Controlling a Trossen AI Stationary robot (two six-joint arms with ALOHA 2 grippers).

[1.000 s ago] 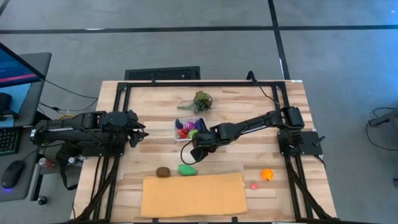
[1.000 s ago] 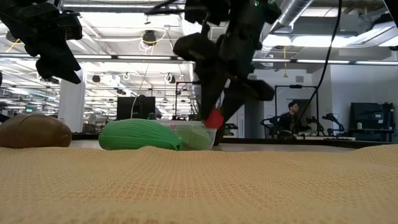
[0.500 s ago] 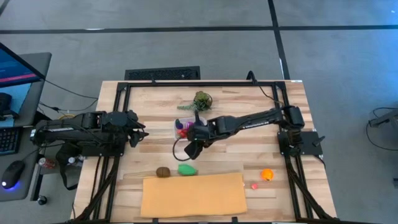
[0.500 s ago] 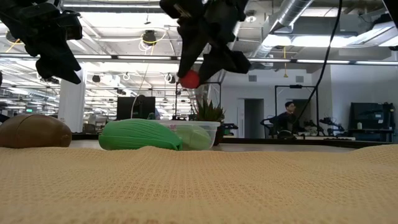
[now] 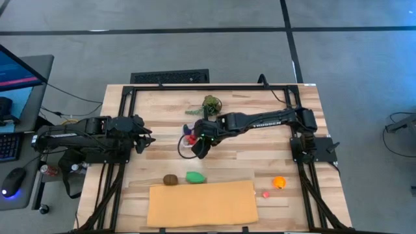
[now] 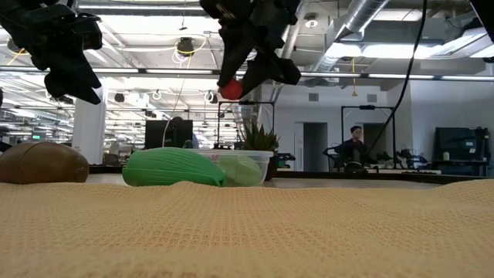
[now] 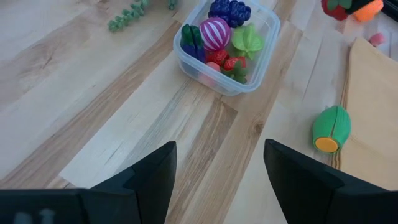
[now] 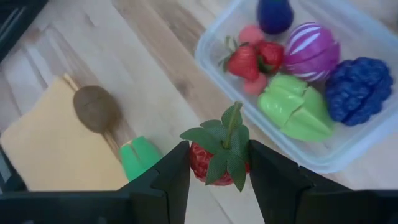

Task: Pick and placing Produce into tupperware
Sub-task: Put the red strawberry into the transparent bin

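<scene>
My right gripper hovers over the near edge of the clear tupperware, shut on a red strawberry with green leaves. In the low view the strawberry hangs high above the tub. The tub stands on the wooden table and holds purple grapes, a striped purple piece, a green piece, a blue piece and red strawberries. My left gripper waits open at the table's left, its fingers far apart and pointing toward the tub. My right gripper pinches the strawberry's red body between its two fingers, one on each side. The leafy top faces the wrist camera. The fingers come from above, slanting down, and the strawberry is lifted clear of the table and the tub.
On the table near the front lie a green piece and a brown piece, beside a big tan sheet. An orange piece and a pink one lie at the right. A leafy green bunch sits beyond the tub.
My right gripper has risen from just above the table and moved toward the far edge and slightly left, carrying the strawberry from beside the green piece to above the tub. It has stayed shut on the strawberry throughout.
</scene>
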